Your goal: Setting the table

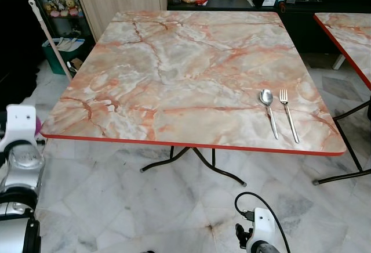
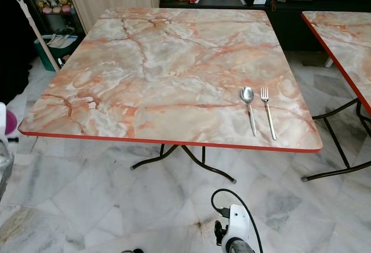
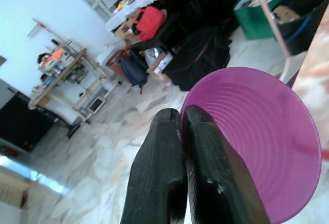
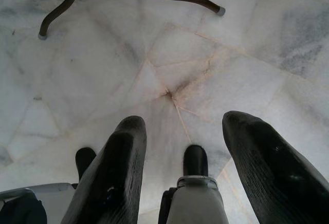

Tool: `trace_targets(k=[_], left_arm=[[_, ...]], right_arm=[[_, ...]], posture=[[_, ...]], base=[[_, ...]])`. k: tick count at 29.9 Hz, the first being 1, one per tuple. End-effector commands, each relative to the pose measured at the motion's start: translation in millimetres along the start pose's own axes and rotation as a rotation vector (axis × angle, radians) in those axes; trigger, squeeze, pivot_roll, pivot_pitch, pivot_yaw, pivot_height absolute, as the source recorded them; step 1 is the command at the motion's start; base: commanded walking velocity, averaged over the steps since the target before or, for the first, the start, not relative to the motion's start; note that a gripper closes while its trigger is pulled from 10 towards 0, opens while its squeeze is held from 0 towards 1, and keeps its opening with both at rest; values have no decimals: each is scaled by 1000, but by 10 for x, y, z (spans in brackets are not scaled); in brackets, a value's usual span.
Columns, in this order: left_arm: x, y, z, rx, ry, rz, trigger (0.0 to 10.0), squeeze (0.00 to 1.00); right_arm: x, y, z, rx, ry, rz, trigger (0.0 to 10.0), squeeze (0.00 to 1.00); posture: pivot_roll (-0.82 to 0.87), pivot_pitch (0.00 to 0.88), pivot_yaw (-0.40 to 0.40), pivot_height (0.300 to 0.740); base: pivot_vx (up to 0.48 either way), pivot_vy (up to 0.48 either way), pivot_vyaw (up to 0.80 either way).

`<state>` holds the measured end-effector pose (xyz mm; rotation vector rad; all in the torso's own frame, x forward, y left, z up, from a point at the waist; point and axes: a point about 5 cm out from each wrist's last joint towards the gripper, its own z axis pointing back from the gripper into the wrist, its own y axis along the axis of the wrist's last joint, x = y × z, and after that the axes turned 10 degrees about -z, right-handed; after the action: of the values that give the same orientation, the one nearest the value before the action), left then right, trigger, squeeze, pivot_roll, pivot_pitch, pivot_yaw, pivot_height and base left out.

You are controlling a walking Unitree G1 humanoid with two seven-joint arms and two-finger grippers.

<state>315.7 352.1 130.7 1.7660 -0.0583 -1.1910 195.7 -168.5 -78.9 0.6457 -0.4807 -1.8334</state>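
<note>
Table (image 1: pixel 191 73): marble-pattern top, red edge band, robot standing at its near edge. Most of the top is bare.

Left arm is raised off the near-left corner, just outside the edge. Left gripper (image 3: pixel 181 131) fingers are pinched together on the rim of a purple cup (image 3: pixel 257 142); one finger looks to sit inside the wall, one outside. In the left eye view only a sliver of the cup (image 1: pixel 37 126) shows, beside the white wrist housing. Cup mouth faces back along the fingers, so it probably hangs tilted rather than upright, though I can't confirm that.

Key relation: spoon (image 1: pixel 268 111) and fork (image 1: pixel 288 114) lie side by side, close but apart, near the near-right corner. Long axes run roughly square to the near edge, bowl and tines pointing to the far edge. So the place setting is across the top to the right and slightly forward of the held cup. The left arm has the cup but is the farther arm; my read is a long cross-reach or a sidestep.

Right gripper (image 4: pixel 182 131) hangs low over the floor, fingers spread, nothing between them. It's nearer the cutlery, but idle.

Cup base and its lower wall are hidden. A second table (image 1: pixel 348 38) at right is cut off by the frame.
</note>
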Motion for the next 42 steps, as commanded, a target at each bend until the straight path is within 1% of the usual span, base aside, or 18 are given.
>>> trace_targets(k=[1, 3, 5, 9, 11, 13, 14, 15, 16, 17, 18, 20, 22, 25, 28, 34, 38, 42], left_arm=[[99, -266, 111, -94, -27, -27, 10000, 0], [258, -567, 304, -186, -79, -62, 10000, 0], [275, -590, 324, -193, -84, -65, 10000, 0], [490, -852, 565, -289, -207, -92, 10000, 0], [529, -894, 612, -307, -230, -93, 10000, 0], [700, -982, 778, -360, -341, 1, 10000, 0], [700, -982, 778, -360, -341, 1, 10000, 0], [777, -986, 844, -373, -381, 85, 10000, 0], [777, -986, 844, -373, -381, 85, 10000, 0], [853, -976, 904, -377, -425, 160, 10000, 0], [1025, -933, 1041, -386, -530, 315, 10000, 0], [1133, -887, 1127, -386, -588, 413, 10000, 0], [1187, -856, 1171, -382, -613, 457, 10000, 0], [1210, -839, 1188, -377, -625, 479, 10000, 0], [1278, -823, 1257, -403, -643, 562, 10000, 0], [1410, -811, 1412, -421, -716, 569, 10000, 0], [1432, -805, 1439, -423, -725, 578, 10000, 0], [1455, -799, 1475, -408, -730, 550, 10000, 0]], right_arm=[[11, -30, 7, -7, -7, -13, 10000, 0], [21, -23, 6, -6, -9, -11, 10000, 0], [22, -23, 6, -6, -9, -10, 10000, 0], [28, -8, 4, -4, -9, -5, 10000, 0], [29, -2, 3, -3, -9, -6, 10000, 0], [29, 12, 0, 0, -9, -7, 10000, 0], [29, 12, 0, 0, -9, -7, 10000, 0], [30, 15, 0, 1, -9, -6, 10000, 0], [30, 15, 0, 1, -9, -6, 10000, 0], [33, 18, 0, 1, -9, -6, 10000, 0], [40, 19, 0, 0, -9, -3, 10000, 0], [43, 19, 1, 0, -9, -1, 10000, 0], [46, 23, 1, 1, -9, -4, 10000, 0], [47, 28, 0, 4, -9, -5, 10000, 0], [62, 47, 0, 12, -8, -11, 10000, 0], [113, 62, 6, 18, -15, -8, 10000, 0], [123, 66, 7, 20, -16, -6, 10000, 0], [133, 74, 8, 21, -13, 0, 10000, 0]], posture=[[75, 107, 28, 740], [80, 107, 23, 740], [80, 107, 23, 740], [74, 104, 20, 740], [74, 102, 20, 740], [72, 103, 15, 740], [72, 103, 15, 740], [72, 102, 15, 740], [72, 102, 15, 740], [73, 101, 14, 740], [76, 101, 9, 740], [72, 101, 8, 740], [68, 99, 6, 740], [64, 98, 6, 740], [56, 95, 2, 740], [41, 79, -4, 740], [38, 76, -6, 740], [34, 66, -15, 740]], base=[[0, 0, 0], [0, 0, 0], [0, 0, 0], [0, 0, 0], [0, 0, 0], [0, 0, 0], [0, 0, 0], [0, 0, 0], [0, 0, 0], [0, 0, 0], [0, 0, 0], [0, 0, 0], [0, 0, 0], [0, 0, 0], [0, 0, 0], [0, 0, 0], [0, 0, 0], [0, 0, 0]])
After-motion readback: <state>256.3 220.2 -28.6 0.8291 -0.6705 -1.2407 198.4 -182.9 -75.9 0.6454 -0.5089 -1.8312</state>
